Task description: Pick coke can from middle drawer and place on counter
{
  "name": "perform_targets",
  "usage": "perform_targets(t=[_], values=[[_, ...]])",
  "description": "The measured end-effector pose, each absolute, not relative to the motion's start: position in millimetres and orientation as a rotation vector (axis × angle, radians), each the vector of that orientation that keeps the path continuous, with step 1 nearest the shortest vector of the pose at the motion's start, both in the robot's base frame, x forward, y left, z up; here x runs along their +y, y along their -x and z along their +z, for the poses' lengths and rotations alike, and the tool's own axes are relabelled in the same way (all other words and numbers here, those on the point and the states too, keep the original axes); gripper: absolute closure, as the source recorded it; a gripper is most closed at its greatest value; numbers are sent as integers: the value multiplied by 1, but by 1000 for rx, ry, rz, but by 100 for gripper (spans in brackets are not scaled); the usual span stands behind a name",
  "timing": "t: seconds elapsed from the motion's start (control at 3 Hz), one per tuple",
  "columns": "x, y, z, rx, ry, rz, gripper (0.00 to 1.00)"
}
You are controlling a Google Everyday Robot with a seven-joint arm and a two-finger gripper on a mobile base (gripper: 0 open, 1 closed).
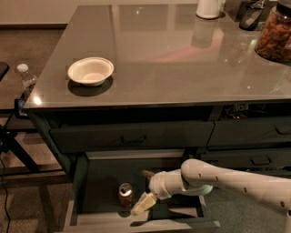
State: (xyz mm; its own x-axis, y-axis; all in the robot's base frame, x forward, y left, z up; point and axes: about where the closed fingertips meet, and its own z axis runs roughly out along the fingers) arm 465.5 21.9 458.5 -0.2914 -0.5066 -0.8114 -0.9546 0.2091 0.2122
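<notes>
Glossy grey surface (173, 59) fills the upper part of the camera view, over dark cabinet drawers. Below it one drawer (104, 179) is pulled out, and one can (125, 195) stands upright on its dark floor, towards the front. The gripper (139, 192) reaches into this drawer from the right on a white arm (227, 179). Its two fingers (144, 203) are spread apart: a pale one low near the drawer's front rim and a darker one higher up. They hold nothing. The can stands just left of them, about level with the gap; whether the pale finger touches it I cannot tell.

On the surface sit one white bowl (90, 70), its inside plain white, one jar (275, 32) filled with brown pieces at the far right, and one white container (209, 8) at the back. One clear bottle (26, 77) stands off the left edge.
</notes>
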Motion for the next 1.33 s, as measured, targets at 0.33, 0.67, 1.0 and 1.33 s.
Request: perform_targets(t=[0.33, 0.67, 1.0, 1.33], values=[[39, -484, 454, 1837, 1337, 974, 0], [42, -481, 449, 1841, 1326, 979, 0], [52, -490, 439, 1822, 1304, 984, 0], [55, -500, 436, 1805, 1294, 979, 0]])
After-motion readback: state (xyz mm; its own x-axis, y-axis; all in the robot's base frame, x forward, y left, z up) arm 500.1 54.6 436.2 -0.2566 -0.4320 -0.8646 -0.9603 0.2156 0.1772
